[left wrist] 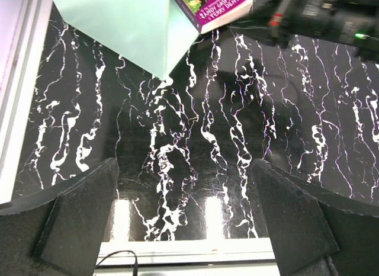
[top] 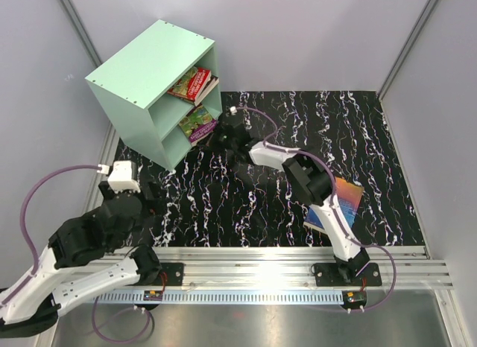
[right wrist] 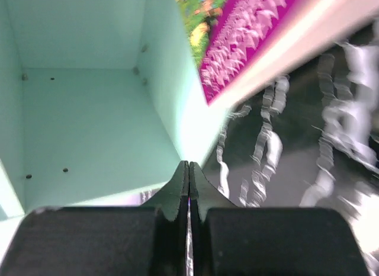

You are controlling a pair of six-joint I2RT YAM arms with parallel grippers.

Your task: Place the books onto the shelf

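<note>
The mint-green shelf (top: 145, 75) stands at the back left. A red book (top: 195, 82) lies in its upper compartment. The purple-and-green book (top: 198, 123) sticks out of the lower compartment. My right gripper (top: 222, 128) is shut and empty, its tips right beside that book's outer end. In the right wrist view the shut gripper (right wrist: 189, 168) points at the shelf's front edge (right wrist: 177, 128), with the purple book (right wrist: 249, 45) up to the right. The blue book with an orange edge (top: 349, 198) lies flat, partly under the right arm. My left gripper (left wrist: 183, 217) is open over bare tabletop.
The black marbled tabletop (top: 246, 205) runs between the shelf and the metal rail (top: 283, 266) at the near edge. Grey walls close in the back and sides. The left wrist view shows the shelf's corner (left wrist: 148, 45) and the right arm (left wrist: 320, 21).
</note>
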